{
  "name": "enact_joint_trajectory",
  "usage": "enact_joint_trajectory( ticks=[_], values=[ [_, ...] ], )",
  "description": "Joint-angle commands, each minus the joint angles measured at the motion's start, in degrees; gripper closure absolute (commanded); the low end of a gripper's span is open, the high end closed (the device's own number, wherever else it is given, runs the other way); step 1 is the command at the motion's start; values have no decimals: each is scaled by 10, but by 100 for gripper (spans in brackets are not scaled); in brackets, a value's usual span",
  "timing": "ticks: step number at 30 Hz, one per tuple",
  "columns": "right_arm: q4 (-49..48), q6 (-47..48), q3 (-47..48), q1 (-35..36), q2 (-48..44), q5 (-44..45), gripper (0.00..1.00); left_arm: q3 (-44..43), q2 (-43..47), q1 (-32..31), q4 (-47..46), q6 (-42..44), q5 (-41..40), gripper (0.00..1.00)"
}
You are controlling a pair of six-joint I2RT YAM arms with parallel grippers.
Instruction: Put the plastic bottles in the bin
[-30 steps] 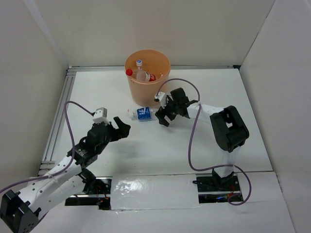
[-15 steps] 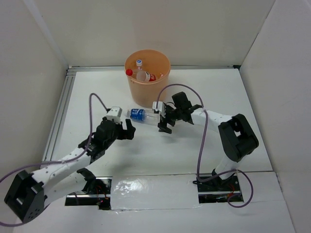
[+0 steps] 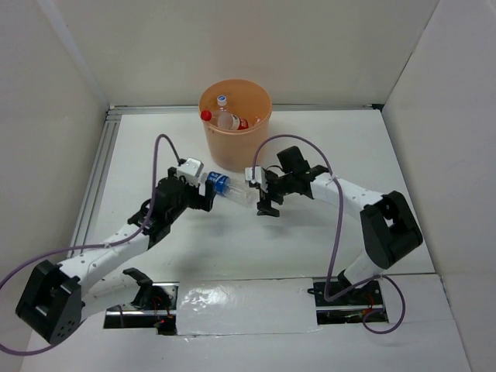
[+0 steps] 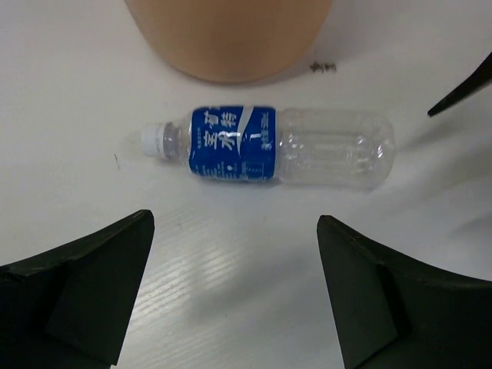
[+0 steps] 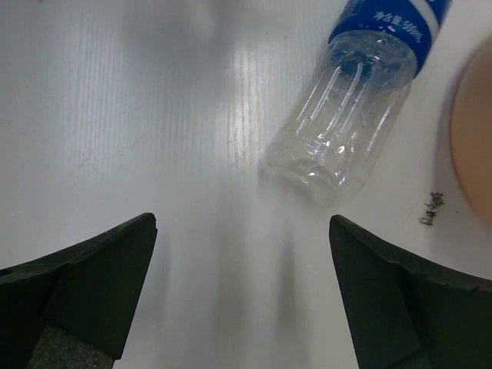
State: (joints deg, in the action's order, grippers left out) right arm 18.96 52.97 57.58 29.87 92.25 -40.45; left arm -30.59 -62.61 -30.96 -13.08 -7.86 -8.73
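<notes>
A clear plastic bottle with a blue label (image 3: 226,187) lies on its side on the table, just in front of the orange-peach bin (image 3: 235,147). Its white cap points left in the left wrist view (image 4: 269,146), where the bin wall (image 4: 231,38) stands behind it. My left gripper (image 3: 206,193) is open and empty, close to the bottle's cap end, with the bottle ahead of its fingers (image 4: 84,284). My right gripper (image 3: 263,194) is open and empty at the bottle's base end; the bottle (image 5: 346,127) lies to the left of it. The bin holds a few bottles (image 3: 226,118).
White walls enclose the table on the left, back and right. A metal rail (image 3: 97,182) runs along the left edge. Purple cables loop above both arms. A small dark mark (image 5: 430,209) is on the table near the bin's foot (image 5: 475,146).
My left arm has reached forward and right, up to the bottle's cap end. My right gripper has shifted slightly higher. The bottle has moved a little and now lies more slanted.
</notes>
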Motion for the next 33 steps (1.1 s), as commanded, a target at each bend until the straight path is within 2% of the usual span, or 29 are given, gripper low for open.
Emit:
enact_joint_trajectory(
  ticks=[1,2,3,6,15,19,22,24,28,29,30,33],
  values=[
    [-8,-26,-5,5,-55,15,0,13,55,13,-38,-88,35,0],
    [-24,-41,5,5,-55,26,0,19,64,13,-46,-101,35,0],
    [-46,-95,30,12,-25,45,0,25,83,13,-46,-130,44,0],
    [-77,-149,52,18,7,63,0,33,88,13,-46,-137,44,0],
    [-67,-274,208,48,164,78,0,64,192,13,7,-164,13,0],
    [-74,-280,213,62,200,107,0,88,256,13,40,-179,-16,0],
    [-99,-280,184,76,205,147,0,94,290,13,72,-184,-30,0],
    [-116,-275,145,88,205,171,4,99,317,13,90,-189,-38,0],
    [-106,-248,120,93,205,182,44,99,336,13,101,-195,-50,0],
    [-83,-228,120,93,195,171,62,99,336,13,101,-200,-58,0],
    [-72,-220,120,93,183,159,68,99,336,13,108,-200,-65,0],
    [-22,-175,133,93,103,94,75,94,341,13,108,-205,-82,0]
  ],
)
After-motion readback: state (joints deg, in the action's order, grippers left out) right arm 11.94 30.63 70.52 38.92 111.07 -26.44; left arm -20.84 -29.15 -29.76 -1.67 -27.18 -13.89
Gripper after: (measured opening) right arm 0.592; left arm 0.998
